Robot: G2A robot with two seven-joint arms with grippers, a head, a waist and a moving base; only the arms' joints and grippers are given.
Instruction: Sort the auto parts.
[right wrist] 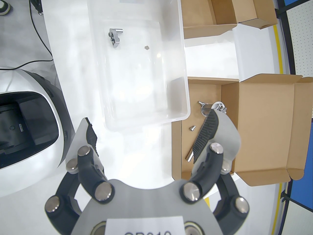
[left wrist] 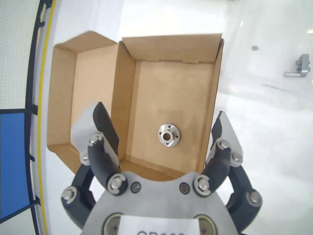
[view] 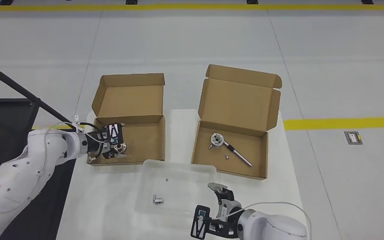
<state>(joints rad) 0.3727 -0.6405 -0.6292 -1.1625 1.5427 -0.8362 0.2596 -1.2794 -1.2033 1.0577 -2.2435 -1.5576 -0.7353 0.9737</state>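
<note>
A round flanged metal part [left wrist: 168, 135] lies on the floor of the left cardboard box [view: 141, 141]. My left gripper [left wrist: 160, 113] hangs open above it with nothing between its fingers, and shows over that box [view: 114, 147]. The right cardboard box [view: 258, 156] holds a round metal part with a long rod [view: 217, 141] and a small screw [right wrist: 192, 128]. A clear plastic bin [view: 180, 168] at the table's front holds a grey bracket [right wrist: 115, 36] and a tiny dark piece [right wrist: 146, 47]. My right gripper [view: 207, 207] is open and empty at the bin's near right corner.
Both boxes have their lids folded back toward the far side. The white table's [view: 180, 126] front edge is just below my right gripper. A black cable [right wrist: 36, 59] runs along the table's side next to the bin.
</note>
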